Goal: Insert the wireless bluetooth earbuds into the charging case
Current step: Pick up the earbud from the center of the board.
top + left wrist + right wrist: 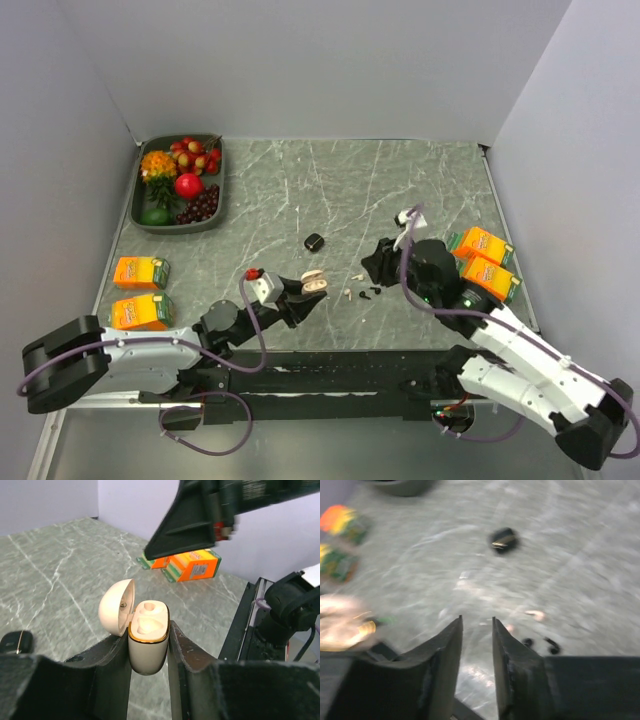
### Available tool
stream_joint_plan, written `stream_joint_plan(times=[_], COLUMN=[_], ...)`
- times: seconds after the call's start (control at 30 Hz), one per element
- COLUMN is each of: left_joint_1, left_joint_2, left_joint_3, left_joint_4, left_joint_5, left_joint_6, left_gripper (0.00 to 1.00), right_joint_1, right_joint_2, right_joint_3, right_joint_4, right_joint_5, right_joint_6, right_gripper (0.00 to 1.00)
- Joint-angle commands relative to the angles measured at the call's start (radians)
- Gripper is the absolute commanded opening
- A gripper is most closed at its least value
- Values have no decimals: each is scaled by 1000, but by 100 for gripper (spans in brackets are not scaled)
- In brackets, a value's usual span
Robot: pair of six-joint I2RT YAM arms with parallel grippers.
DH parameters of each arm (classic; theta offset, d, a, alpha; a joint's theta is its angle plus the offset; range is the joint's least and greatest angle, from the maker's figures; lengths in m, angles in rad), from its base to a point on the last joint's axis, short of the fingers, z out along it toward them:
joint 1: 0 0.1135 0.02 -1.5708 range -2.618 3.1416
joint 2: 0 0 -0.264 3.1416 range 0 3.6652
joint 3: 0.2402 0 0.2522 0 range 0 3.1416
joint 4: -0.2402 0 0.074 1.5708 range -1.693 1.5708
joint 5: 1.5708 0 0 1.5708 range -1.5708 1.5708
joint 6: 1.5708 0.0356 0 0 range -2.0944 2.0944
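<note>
My left gripper is shut on a beige charging case with a gold rim. Its lid stands open and both sockets are empty. A small glossy black charging case lies shut on the table beyond it and also shows in the right wrist view. Two tiny black earbuds lie on the table just below my right gripper. In the right wrist view they are right of the fingers. My right gripper is narrowly open and empty, above the table.
Small pale pieces lie beside the black earbuds. Two orange cartons stand at the right and two more at the left. A grey tray of fruit sits at the far left.
</note>
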Motion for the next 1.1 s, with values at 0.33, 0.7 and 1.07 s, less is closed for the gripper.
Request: stream_joint_plan(times=[0.33,0.7,1.07], left_joint_1=[-6,-6,-8], left_joint_2=[-178,-247,-215], left_joint_3=[-177,-197,-196], left_joint_4=[75,40,51], left_joint_5=[-36,-26,-4], left_joint_6=[-72,-61,-64], left_gripper=[1,1,1], right_joint_1=[-124,-129,-152], right_joint_2=[329,458,346], right_joint_3=[-90,-43,-93], right_joint_4=[18,74,60], right_joint_5=[-28,34,70], right_joint_6=[149,120,180], right_gripper=[42,43,44])
